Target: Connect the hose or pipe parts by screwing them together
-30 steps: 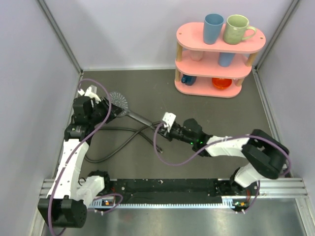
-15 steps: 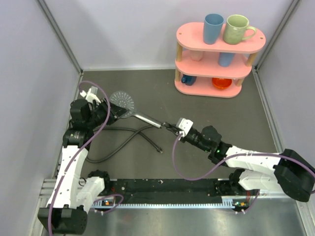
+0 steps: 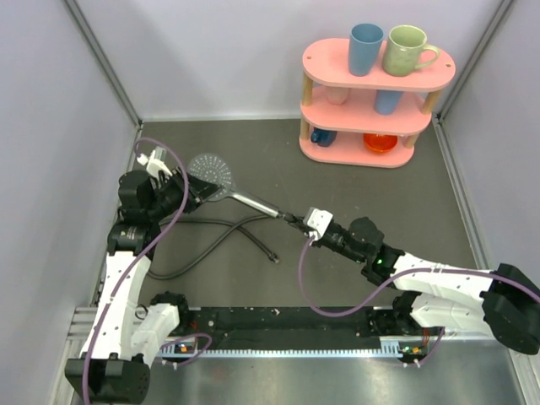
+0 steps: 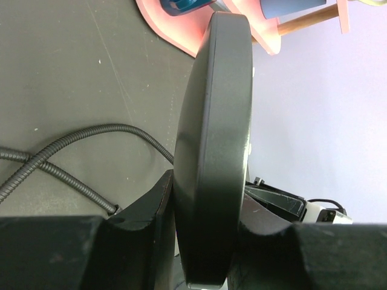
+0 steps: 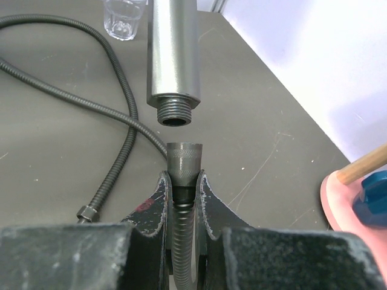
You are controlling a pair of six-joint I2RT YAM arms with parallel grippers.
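Aligning: your left fingers [image 4: 145,211] clamp the grey round shower head [image 4: 214,151], your right fingers [image 5: 213,205] pinch the dark-grey metal-tipped hose [image 5: 183,160]; seat it squarely on the handle thread [image 5: 174,112], then twist.

no readable text, labels, brands, numbers, signs in any view

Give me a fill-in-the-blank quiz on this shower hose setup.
The left pincer grips the shower head; the right pincer grips the ____.
The metal fitting faces the thread of the handle but does ____ touch it.
On the pink shelf, a blue mug stands beside a ____ one.
Missing: hose; not; green.
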